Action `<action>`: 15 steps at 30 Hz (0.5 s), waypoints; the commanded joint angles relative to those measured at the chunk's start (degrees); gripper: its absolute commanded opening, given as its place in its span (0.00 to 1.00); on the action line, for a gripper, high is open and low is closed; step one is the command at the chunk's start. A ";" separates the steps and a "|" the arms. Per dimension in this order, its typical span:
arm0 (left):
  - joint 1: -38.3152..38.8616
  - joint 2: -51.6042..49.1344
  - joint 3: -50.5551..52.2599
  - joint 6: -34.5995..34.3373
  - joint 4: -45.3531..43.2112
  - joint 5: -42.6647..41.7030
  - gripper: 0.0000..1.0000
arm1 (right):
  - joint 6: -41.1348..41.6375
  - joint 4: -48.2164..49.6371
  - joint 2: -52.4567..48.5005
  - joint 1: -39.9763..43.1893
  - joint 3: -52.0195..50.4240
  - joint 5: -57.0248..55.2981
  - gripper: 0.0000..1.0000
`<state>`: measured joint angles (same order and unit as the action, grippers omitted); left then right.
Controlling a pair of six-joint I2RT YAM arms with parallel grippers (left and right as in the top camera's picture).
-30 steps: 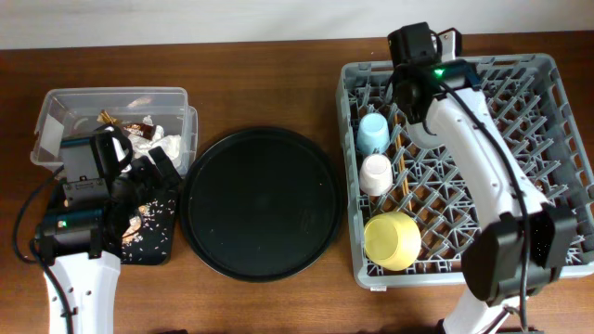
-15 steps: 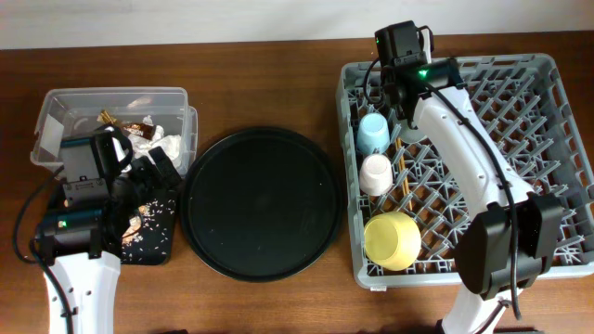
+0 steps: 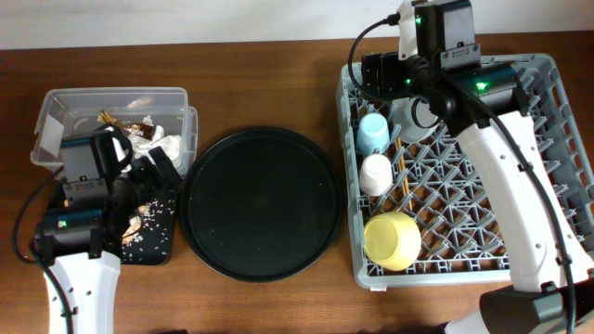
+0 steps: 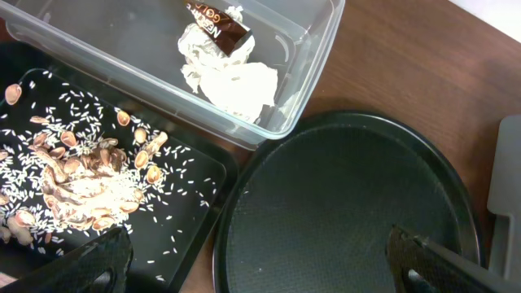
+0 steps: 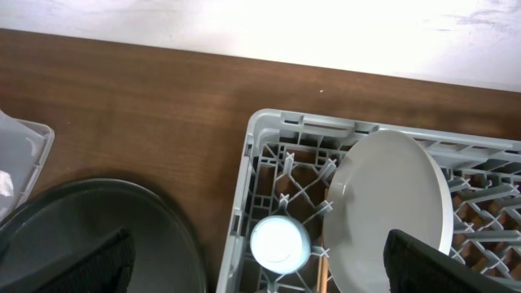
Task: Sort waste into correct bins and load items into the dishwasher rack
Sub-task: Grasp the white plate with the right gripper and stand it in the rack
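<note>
Lifted and drawn back since a second ago, the right arm now hangs over the far left corner of the rack (image 3: 548, 167), wrist tipped down, its tool (image 5: 256, 244) spread wide and empty. Across the table (image 3: 260, 74), the tub (image 4: 317, 73) holds tissue (image 4: 232, 81) and the black tray (image 4: 203, 187) holds scraps (image 4: 81, 179); the left tool (image 4: 260, 244) hovers there, also wide and empty. The plate (image 5: 391, 203) stands on edge in the rack, with bowl (image 3: 393, 239), cups and chopsticks (image 3: 401, 181) alongside. Loading looks done; next, retreat clear.
</note>
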<state>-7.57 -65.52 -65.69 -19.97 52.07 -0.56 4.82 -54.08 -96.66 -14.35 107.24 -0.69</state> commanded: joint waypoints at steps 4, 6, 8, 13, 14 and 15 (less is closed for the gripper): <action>-0.11 0.24 -0.20 0.07 -0.09 0.39 0.99 | -1.20 -1.07 3.19 0.66 -0.26 -2.43 0.98; -0.11 0.24 -0.20 0.07 -0.09 0.39 0.99 | -1.18 -3.69 12.55 1.42 -0.24 -2.78 0.98; -0.11 0.24 -0.20 0.07 -0.09 0.39 0.99 | -2.71 -3.80 22.01 3.23 -0.28 -4.13 0.99; -0.11 0.24 -0.20 0.07 -0.09 0.39 0.99 | -2.89 -3.80 48.48 11.74 -11.37 -5.01 0.98; -0.11 0.24 -0.20 0.07 -0.09 0.39 0.99 | -2.89 -3.76 56.54 13.16 -18.53 -5.20 0.98; -0.11 0.24 -0.20 0.07 -0.09 0.39 0.99 | -2.89 -3.43 61.90 13.64 -24.09 -5.16 0.98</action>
<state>-7.57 -65.47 -65.67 -19.97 52.42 -0.58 2.48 -56.77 -42.57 -2.46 94.59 -4.97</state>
